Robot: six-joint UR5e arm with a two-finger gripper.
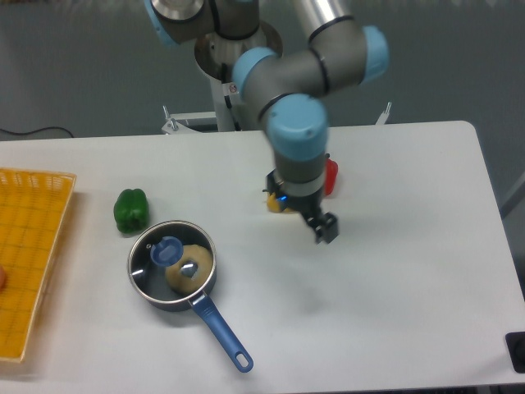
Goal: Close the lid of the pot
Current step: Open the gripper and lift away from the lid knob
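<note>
The dark grey pot (144, 280) stands at the front left of the table, its long blue handle (220, 332) pointing to the front right. The clear glass lid (182, 246) lies flat across the pot's top, its blue knob (166, 250) upward. Something yellowish (190, 269) shows through the glass. My gripper (326, 227) hangs over the table's middle, well to the right of the pot and apart from it. It holds nothing, and its fingers look open.
A green pepper (130, 210) lies just behind the pot. A yellow pepper (277, 204) and a red pepper (331, 176) sit behind my wrist, both partly hidden. An orange basket (29, 246) fills the left edge. A dark object (517, 350) sits at the front right corner.
</note>
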